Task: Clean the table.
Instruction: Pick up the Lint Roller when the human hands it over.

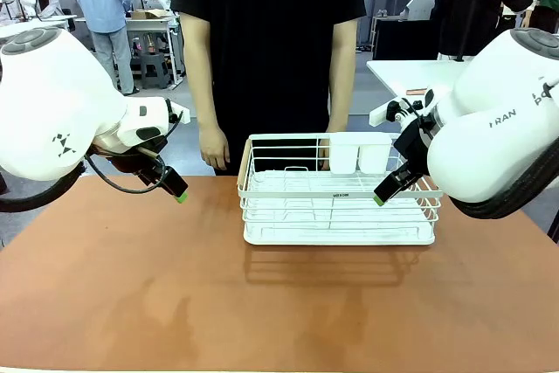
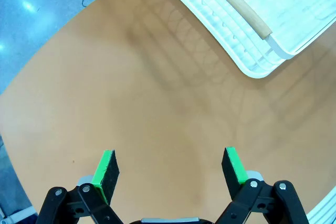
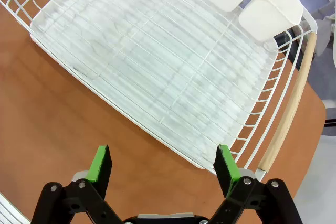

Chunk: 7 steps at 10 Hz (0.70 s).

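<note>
1. Nearest the camera, the wide reddish-brown matte table (image 1: 131, 294) is cut off at both sides.
2. Over its left part hovers the black two-finger left gripper (image 2: 170, 163), green pads wide apart. The right gripper (image 3: 163, 163) is likewise parted at the rack's right end.
3. Toward the far edge sits a white wire dish rack (image 1: 339, 194) holding two white plastic cups (image 1: 360, 153).
4. Behind stands a person in black (image 1: 266, 41), one hand hidden by the cups.

matte smooth table (image 1: 131, 286); white coated-wire rack (image 1: 339, 194), wooden handles, plastic cups (image 1: 359, 153).
</note>
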Motion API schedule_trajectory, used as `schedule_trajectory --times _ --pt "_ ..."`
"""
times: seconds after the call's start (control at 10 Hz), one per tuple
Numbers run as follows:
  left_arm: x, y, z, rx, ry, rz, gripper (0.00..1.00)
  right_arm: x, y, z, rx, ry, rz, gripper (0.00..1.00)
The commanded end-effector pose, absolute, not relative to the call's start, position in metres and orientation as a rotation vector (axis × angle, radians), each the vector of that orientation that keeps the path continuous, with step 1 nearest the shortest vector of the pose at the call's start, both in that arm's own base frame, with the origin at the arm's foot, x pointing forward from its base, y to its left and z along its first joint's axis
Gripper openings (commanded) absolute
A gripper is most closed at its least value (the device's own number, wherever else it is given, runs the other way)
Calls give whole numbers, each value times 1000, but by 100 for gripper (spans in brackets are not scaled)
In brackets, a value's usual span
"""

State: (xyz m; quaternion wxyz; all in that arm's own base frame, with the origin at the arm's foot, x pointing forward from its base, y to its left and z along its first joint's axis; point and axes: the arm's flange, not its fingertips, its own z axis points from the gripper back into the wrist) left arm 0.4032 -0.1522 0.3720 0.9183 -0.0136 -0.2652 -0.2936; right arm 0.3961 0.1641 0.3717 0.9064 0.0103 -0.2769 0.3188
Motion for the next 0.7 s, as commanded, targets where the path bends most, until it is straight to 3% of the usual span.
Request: schedule_trajectory --times 0.0,0.2,0.4,0.6 --pt "414 -141 402 -107 -565 -550 100 397 153 398 166 -539 635 100" --pt "441 -84 472 -507 -471 -354 100 412 105 461 474 -455 519 100" --pt "453 -9 499 -887 -378 -200 100 431 36 496 829 -308 360 100" --pt "445 64 499 -1059 -394 -133 100 431 -28 490 1000 -261 214 100"
